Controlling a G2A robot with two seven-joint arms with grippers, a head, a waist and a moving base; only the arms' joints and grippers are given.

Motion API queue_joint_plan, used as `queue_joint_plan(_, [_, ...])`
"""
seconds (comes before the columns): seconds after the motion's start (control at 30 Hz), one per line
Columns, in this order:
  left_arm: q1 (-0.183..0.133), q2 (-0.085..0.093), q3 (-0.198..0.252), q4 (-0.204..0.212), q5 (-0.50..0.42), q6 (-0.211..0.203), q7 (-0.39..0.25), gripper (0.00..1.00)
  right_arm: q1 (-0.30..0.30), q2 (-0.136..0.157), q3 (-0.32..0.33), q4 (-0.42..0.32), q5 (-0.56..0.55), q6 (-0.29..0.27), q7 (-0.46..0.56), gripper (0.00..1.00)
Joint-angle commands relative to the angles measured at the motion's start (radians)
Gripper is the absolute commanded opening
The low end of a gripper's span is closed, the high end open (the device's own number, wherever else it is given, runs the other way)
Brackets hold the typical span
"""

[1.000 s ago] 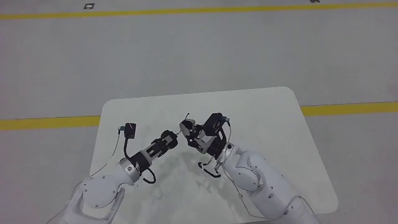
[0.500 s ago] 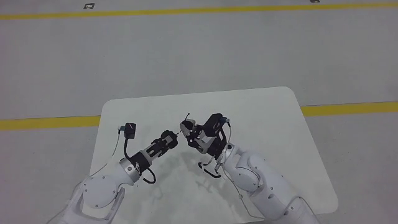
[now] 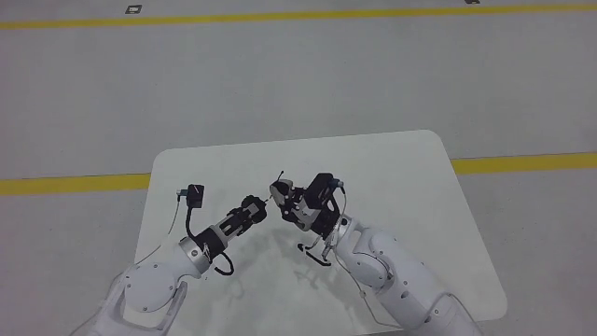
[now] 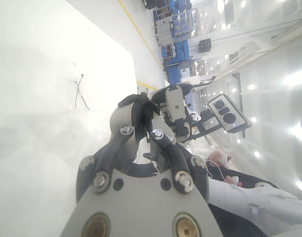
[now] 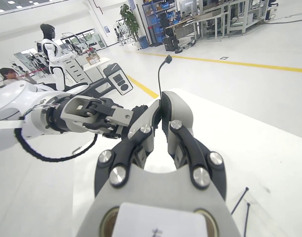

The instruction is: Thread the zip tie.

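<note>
The right gripper (image 5: 161,114) pinches the zip tie (image 5: 160,82) above the table (image 3: 401,168), with the head (image 5: 168,59) clear of the fingertips at 12 o'clock in the top view. The left gripper (image 4: 142,110), pressed together, sits at 8 o'clock of the right one. You cannot tell whether it holds the tail. Align the tail with the head slot, then feed slowly, because the strap probably flexes

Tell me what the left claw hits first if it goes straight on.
Most likely the right claw: the left claw points at it, nearly tip to tip. Depth is unclear, so the zip tie held there may come first.
</note>
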Motion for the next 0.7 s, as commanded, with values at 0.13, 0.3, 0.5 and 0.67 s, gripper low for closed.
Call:
queue_joint_plan(0.13, [0.0,0.0,0.0,0.0,0.0,0.0,0.0,0.0,0.011,0.011,-0.017,0.006,0.009,0.0,-0.015,0.0])
queue_joint_plan(0.3, [0.0,0.0,0.0,0.0,0.0,0.0,0.0,0.0,0.02,0.019,-0.03,0.014,0.015,0.0,-0.027,0.0])
queue_joint_plan(0.5, [0.0,0.0,0.0,0.0,0.0,0.0,0.0,0.0,0.031,0.026,-0.044,0.024,0.023,0.0,-0.034,0.0])
queue_joint_plan(0.67, [0.0,0.0,0.0,0.0,0.0,0.0,0.0,0.0,0.04,0.029,-0.053,0.031,0.029,0.0,-0.038,0.0])
